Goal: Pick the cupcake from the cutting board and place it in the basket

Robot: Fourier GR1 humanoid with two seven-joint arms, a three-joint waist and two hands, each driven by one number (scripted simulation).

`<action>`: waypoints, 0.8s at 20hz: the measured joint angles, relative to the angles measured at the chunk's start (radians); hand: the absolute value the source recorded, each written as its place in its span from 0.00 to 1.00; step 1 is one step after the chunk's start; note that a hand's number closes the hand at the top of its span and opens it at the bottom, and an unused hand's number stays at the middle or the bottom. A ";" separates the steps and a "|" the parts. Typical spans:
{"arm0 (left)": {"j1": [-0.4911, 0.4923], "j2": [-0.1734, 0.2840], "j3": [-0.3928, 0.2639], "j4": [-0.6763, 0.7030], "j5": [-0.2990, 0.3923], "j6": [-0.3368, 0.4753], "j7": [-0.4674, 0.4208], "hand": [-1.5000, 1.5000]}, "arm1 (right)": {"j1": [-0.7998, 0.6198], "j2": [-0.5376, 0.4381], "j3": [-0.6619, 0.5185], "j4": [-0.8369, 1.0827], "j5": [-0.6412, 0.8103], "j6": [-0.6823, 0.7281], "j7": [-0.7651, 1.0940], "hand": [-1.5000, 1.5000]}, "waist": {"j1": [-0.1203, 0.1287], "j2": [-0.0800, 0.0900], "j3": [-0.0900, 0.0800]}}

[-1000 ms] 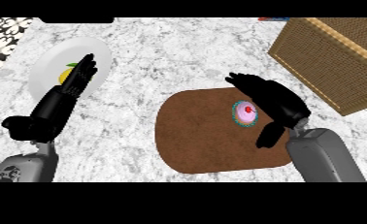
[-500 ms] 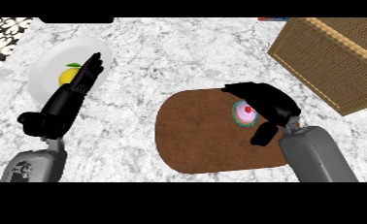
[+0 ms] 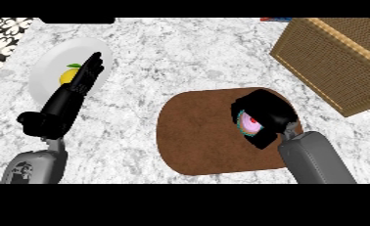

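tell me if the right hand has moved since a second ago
Yes. The right hand has closed in over the cupcake on the cutting board; its fingers, spread beside the cupcake before, now curl round it.

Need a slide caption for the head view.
Right hand curled round the cupcake on the cutting board, basket to its right; left hand open beside the lemon plate.

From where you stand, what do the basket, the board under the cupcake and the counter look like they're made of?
Basket: looks like woven wicker, tan with a fine mesh texture and a paler rim. Cutting board: probably wood, matte brown with faint grain. Counter: seems marble or similar stone, white with grey veining.
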 measured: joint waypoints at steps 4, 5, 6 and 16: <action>-0.004 0.007 0.014 -0.010 0.021 -0.019 0.018 0.50 | 0.002 0.005 0.016 -0.009 0.050 -0.049 -0.004 1.00 | 0.000 0.000 0.000; 0.000 0.004 0.010 -0.013 0.017 -0.016 0.016 0.50 | -0.005 0.031 -0.001 0.005 0.061 -0.060 0.048 1.00 | 0.001 0.000 -0.001; -0.003 0.005 0.013 -0.011 0.016 -0.014 0.017 0.50 | -0.018 0.055 -0.032 0.022 0.071 -0.067 0.113 1.00 | 0.002 0.001 -0.001; -0.019 -0.003 -0.010 0.006 0.008 -0.028 -0.003 0.50 | -0.191 0.214 -0.249 0.171 0.103 -0.324 0.790 1.00 | 0.038 0.012 -0.001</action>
